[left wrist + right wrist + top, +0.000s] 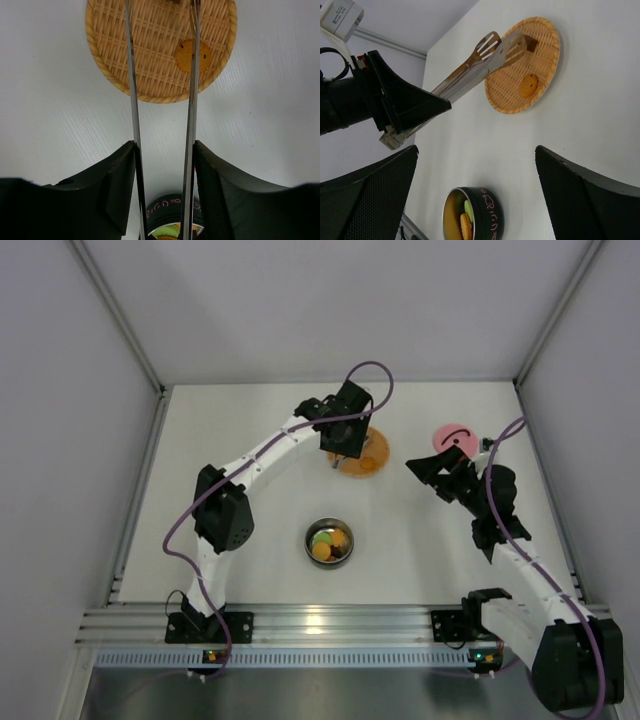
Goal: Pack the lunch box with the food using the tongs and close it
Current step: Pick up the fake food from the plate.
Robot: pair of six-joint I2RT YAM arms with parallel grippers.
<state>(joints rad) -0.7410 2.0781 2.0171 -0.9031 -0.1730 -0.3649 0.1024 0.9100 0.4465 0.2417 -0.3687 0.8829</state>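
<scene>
My left gripper (340,435) (164,150) is shut on the silver tongs (132,85) (485,52), pressing their two arms from outside. The scalloped tips stand slightly apart above the woven plate (545,35), close to a brown piece of food (530,44). An orange round biscuit (192,55) (528,85) lies on the same plate. The lunch box (329,541) (490,215) sits mid-table holding green, orange and yellow food (326,543). Its pink lid (453,437) with a black smile drawn on it lies at the far right. My right gripper (428,468) (476,150) hangs open and empty beside the lid.
The woven plate (372,458) lies at the back centre under the left gripper. White walls enclose the table on three sides. An aluminium rail (330,625) runs along the near edge by the arm bases.
</scene>
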